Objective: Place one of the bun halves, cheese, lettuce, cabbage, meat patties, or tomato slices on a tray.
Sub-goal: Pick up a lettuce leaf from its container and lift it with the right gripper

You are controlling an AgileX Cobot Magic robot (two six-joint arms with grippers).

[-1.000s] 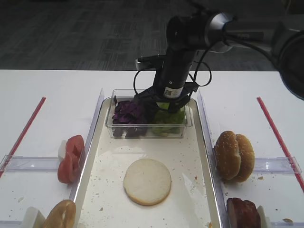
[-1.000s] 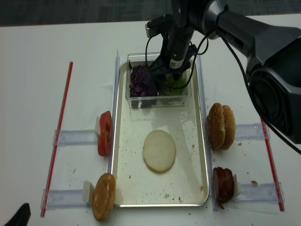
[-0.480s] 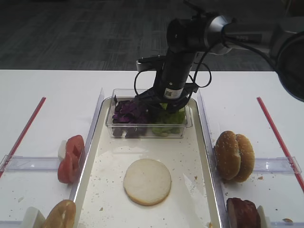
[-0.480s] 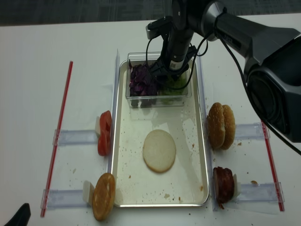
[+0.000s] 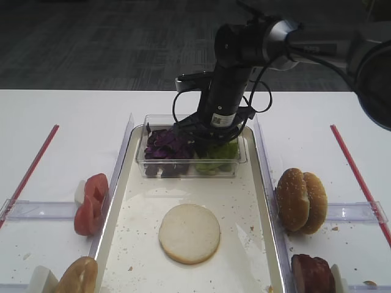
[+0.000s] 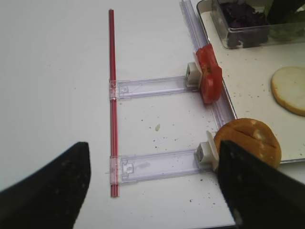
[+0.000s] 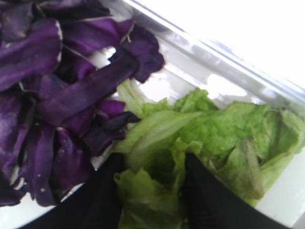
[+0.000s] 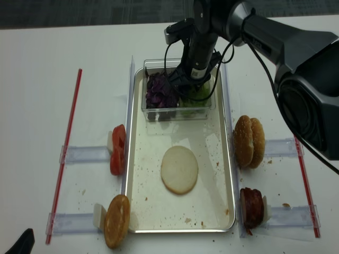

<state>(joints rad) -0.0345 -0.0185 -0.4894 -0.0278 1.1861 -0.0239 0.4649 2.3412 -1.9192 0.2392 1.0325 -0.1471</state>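
We see the right gripper [image 7: 150,191] low in the wrist frame, pinching lettuce [image 7: 200,138] beside cabbage [image 7: 52,95]; the left gripper [image 6: 152,186] hangs spread, lower frame.

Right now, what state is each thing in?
right hand: down in the clear box, fingers either side of lettuce, closing
left hand: open, over bare table
cabbage: heaped in box, untouched
pale bun disc: flat on tray
tomato slices: on edge, off tray
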